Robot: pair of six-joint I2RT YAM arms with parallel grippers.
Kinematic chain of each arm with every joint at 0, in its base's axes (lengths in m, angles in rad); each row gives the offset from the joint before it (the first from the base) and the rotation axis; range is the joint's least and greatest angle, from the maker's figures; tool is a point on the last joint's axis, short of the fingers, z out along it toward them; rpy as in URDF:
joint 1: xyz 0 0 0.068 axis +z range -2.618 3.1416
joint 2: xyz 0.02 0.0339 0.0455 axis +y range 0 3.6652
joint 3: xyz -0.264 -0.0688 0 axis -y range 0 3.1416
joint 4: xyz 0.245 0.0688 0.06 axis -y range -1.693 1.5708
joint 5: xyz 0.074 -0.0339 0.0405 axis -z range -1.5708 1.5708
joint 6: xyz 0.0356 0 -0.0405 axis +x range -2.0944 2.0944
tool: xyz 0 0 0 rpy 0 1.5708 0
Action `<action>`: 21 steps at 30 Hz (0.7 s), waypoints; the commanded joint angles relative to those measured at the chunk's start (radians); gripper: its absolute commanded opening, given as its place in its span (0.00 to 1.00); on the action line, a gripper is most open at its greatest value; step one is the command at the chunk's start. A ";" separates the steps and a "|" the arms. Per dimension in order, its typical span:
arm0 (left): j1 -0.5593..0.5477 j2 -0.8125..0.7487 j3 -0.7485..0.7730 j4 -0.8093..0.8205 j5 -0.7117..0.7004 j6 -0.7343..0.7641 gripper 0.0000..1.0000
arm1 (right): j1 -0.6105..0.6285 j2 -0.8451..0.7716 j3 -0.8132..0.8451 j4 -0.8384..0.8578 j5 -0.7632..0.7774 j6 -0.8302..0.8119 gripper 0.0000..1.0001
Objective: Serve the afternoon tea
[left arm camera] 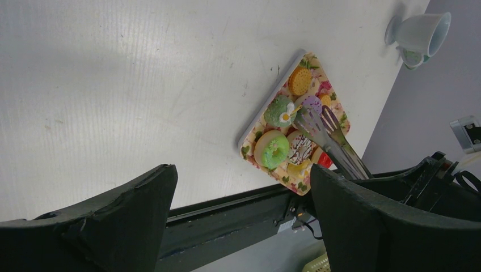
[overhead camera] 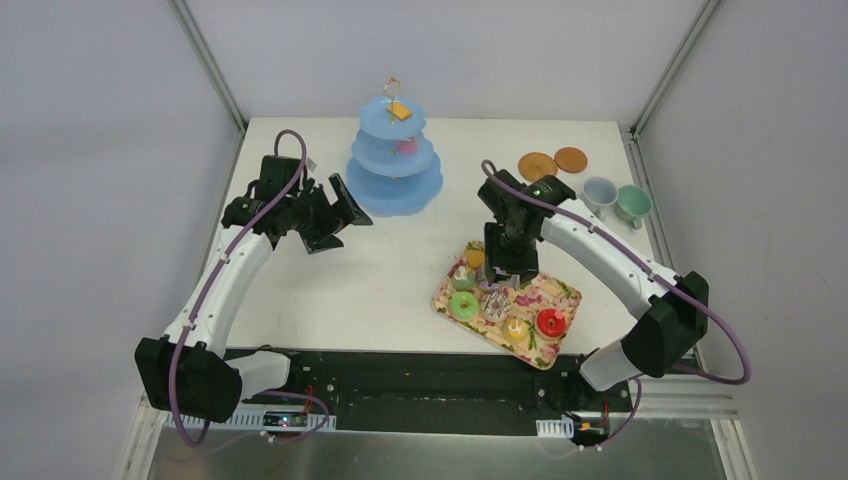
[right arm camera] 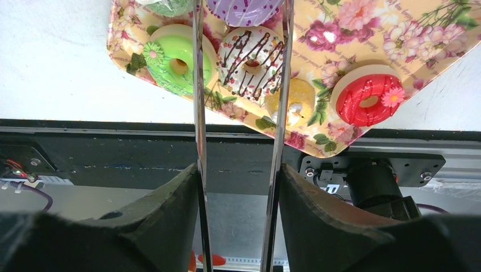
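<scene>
The afternoon tea sweets lie on a flowered tray (overhead camera: 562,290): a green donut (right arm camera: 178,65), a white donut with chocolate stripes (right arm camera: 252,54), a purple donut (right arm camera: 244,8), a yellow sweet (right arm camera: 292,105) and a red donut (right arm camera: 368,102). My right gripper (right arm camera: 238,175) is shut on metal tongs (right arm camera: 198,113). Their two arms pass either side of the striped donut and reach the purple one at the frame's top edge. The tong tips (left arm camera: 317,120) hover by the purple donut (left arm camera: 311,103). My left gripper (overhead camera: 340,215) hangs open and empty left of the blue tiered stand (overhead camera: 395,165).
The stand carries an orange biscuit (overhead camera: 400,111) on top and a pink sweet (overhead camera: 406,146) on its middle tier. Two brown coasters (overhead camera: 537,165) and two cups (overhead camera: 599,193) sit at the back right. The tray lies near the table's front edge.
</scene>
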 commanded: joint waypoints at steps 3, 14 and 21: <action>-0.002 -0.022 -0.004 0.011 0.000 0.000 0.91 | 0.010 -0.006 -0.006 -0.011 0.037 -0.004 0.50; -0.002 -0.011 0.011 0.010 -0.005 -0.001 0.91 | 0.011 -0.038 0.149 -0.075 0.101 -0.033 0.43; -0.002 -0.001 0.038 0.002 -0.015 0.007 0.91 | 0.001 -0.020 0.214 0.099 0.104 -0.132 0.42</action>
